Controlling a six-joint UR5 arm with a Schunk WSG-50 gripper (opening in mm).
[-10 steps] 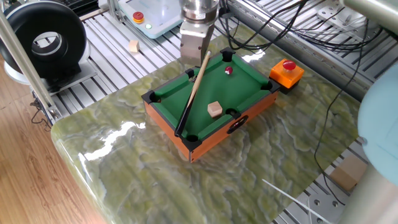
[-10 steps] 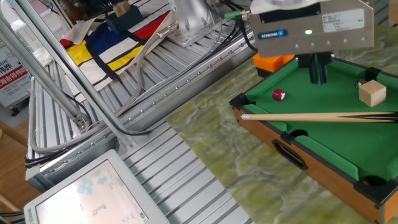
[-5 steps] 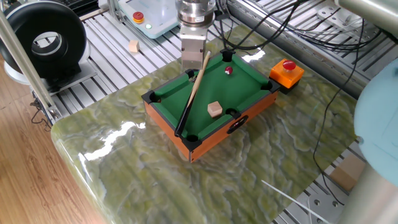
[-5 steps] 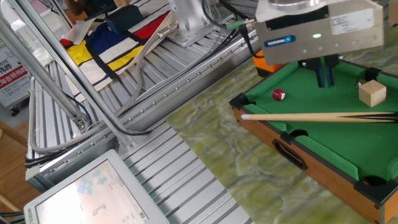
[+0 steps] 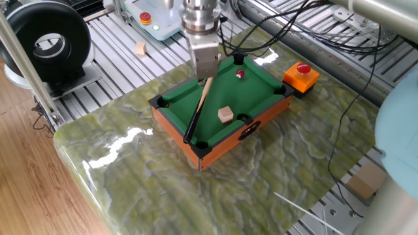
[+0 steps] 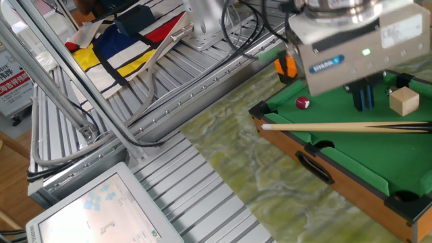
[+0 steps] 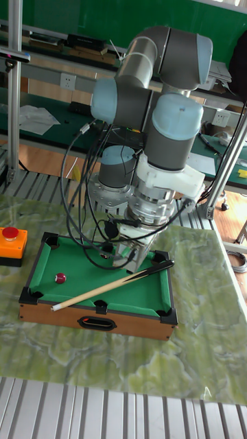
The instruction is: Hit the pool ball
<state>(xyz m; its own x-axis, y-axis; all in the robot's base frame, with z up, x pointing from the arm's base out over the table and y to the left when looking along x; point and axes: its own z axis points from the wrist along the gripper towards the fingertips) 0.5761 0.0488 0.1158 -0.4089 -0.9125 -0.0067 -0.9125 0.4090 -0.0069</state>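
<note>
On the green marbled table stands a miniature pool table with orange wooden sides, black corner pockets and green felt. A tan wooden cube sits on the felt near the front long rail, close to a side pocket. A wooden cue stick lies diagonally across the felt, its dark butt at a near corner pocket and its pale tip running up under the gripper. The gripper hangs over the middle of the felt, just above the cue; its dark fingers point straight down and stand close together with nothing between them. The pool ball, small, glossy dark red with a white spot, rests on the felt toward the far end, apart from cue and gripper. Beyond the far corner sits a red round button on an orange box.
</note>
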